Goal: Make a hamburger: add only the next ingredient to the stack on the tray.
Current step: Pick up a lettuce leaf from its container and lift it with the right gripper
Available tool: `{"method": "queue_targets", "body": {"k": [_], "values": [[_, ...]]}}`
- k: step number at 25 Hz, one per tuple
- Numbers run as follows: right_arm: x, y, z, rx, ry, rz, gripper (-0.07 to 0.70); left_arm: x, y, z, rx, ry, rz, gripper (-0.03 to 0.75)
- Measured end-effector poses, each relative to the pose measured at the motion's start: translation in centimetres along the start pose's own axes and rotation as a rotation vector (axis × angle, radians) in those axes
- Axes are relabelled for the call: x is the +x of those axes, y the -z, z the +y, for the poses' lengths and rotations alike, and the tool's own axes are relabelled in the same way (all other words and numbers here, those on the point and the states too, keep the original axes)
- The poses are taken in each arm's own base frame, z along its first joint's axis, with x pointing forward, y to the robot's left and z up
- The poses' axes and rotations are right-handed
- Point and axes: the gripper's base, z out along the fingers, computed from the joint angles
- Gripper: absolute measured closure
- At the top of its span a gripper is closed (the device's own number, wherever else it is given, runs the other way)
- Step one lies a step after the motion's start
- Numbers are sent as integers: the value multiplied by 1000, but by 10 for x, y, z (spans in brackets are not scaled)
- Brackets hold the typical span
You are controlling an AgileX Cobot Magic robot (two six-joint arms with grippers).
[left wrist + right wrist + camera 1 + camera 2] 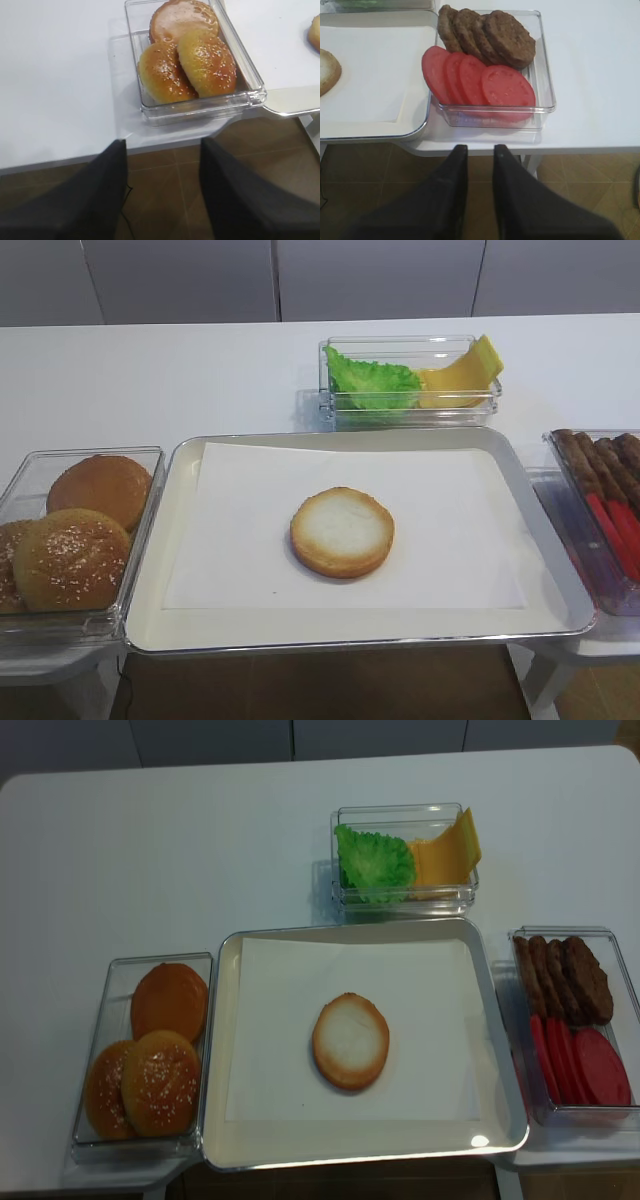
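Green frilly lettuce leaf (375, 862) lies in the clear box (404, 898) beside the cheese slices (442, 852), behind the silver tray (228, 1050). We see the bun bottom (350, 1041) alone on the tray's paper. Left fingers (162, 192) stand wide apart, right fingers (480, 172) narrowly parted, both empty.

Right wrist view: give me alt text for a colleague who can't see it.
A clear box of overlapping tomato slices and brown patties sits on the white table, right of the silver tray. The right gripper hangs over the floor just off the table's edge, jaws slightly apart and empty.
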Motion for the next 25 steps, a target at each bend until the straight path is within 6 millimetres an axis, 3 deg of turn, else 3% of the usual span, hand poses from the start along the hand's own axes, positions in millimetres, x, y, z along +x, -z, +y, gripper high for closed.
{"method": "queue_targets", "body": {"k": [8, 15, 21, 25], "values": [[0, 0, 0, 0, 0, 0, 467, 0, 0, 0, 0, 0, 0, 361], [-1, 0, 4, -49, -23, -13, 188, 0, 0, 0, 0, 0, 0, 361], [-15, 3, 10, -115, -60, -102, 177, 0, 0, 0, 0, 0, 0, 361], [-36, -4, 13, -138, -73, -91, 182, 0, 0, 0, 0, 0, 0, 361]]}}
